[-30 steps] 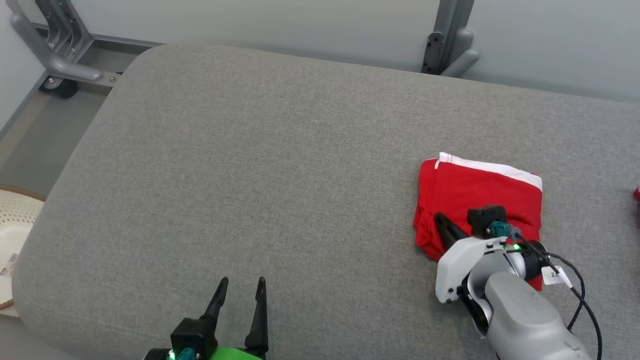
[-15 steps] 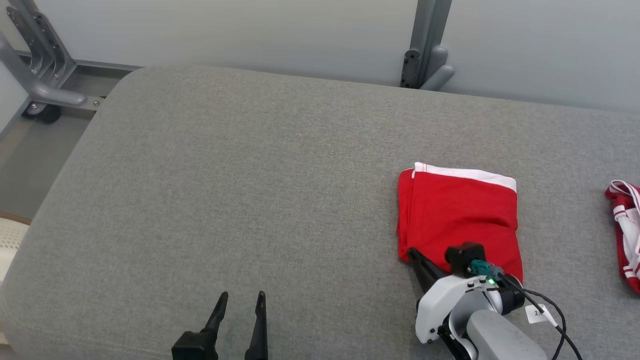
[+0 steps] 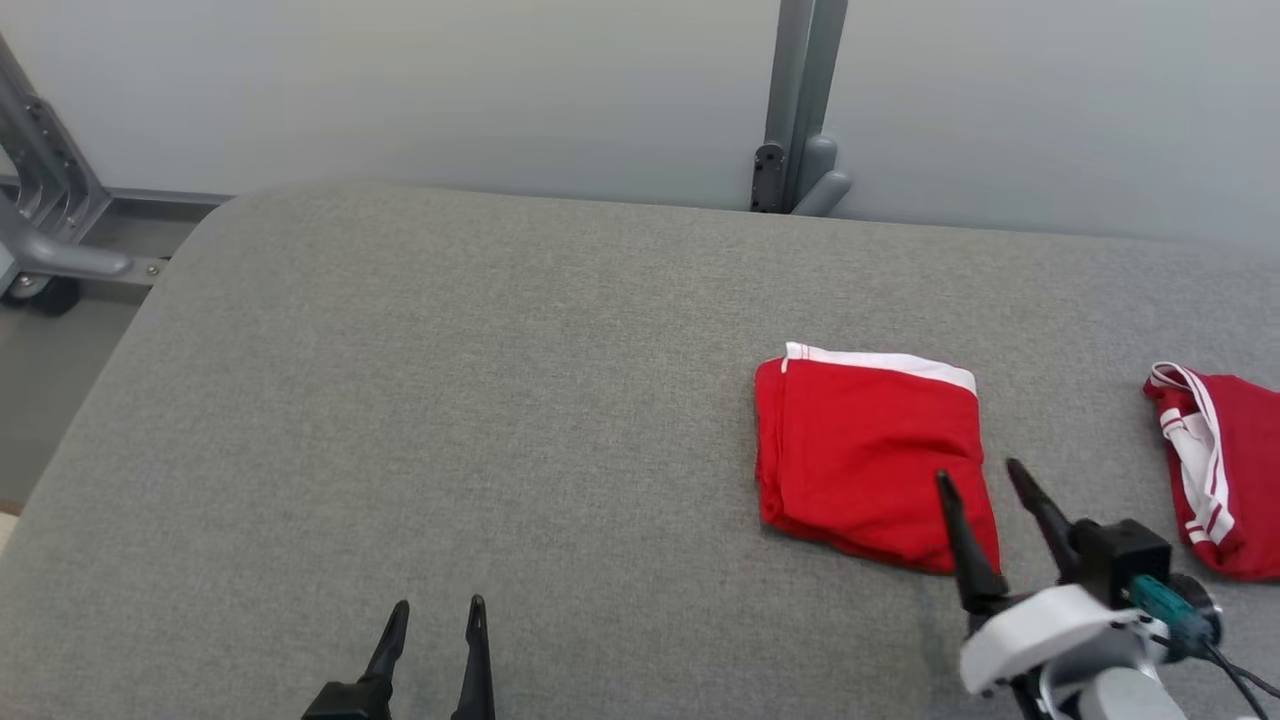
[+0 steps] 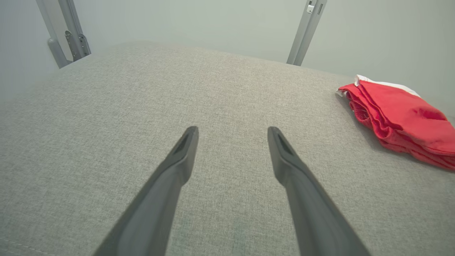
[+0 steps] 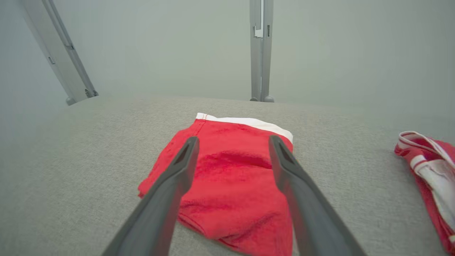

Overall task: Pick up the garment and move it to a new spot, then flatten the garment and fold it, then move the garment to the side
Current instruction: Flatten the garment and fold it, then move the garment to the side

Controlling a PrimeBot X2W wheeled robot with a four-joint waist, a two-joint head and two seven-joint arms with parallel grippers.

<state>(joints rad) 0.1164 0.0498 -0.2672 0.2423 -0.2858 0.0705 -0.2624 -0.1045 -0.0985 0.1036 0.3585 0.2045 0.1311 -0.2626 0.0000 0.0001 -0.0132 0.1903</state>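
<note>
The garment is a red piece with a white band, folded into a flat rectangle on the grey cushion, right of centre. It also lies at the right in the left wrist view and straight ahead in the right wrist view. My right gripper hovers open just above the garment's near right corner, its fingers apart with nothing between them. Over bare cushion at the lower left, my left gripper stands open and empty, its fingers spread.
A second red garment with white stripes lies crumpled at the cushion's right edge, also at the right of the right wrist view. A grey metal post rises behind the cushion, and a metal frame stands at far left.
My right gripper has opened and drawn back off the folded garment, which stays where it lay. The head camera has swung right, bringing the second red garment into view.
</note>
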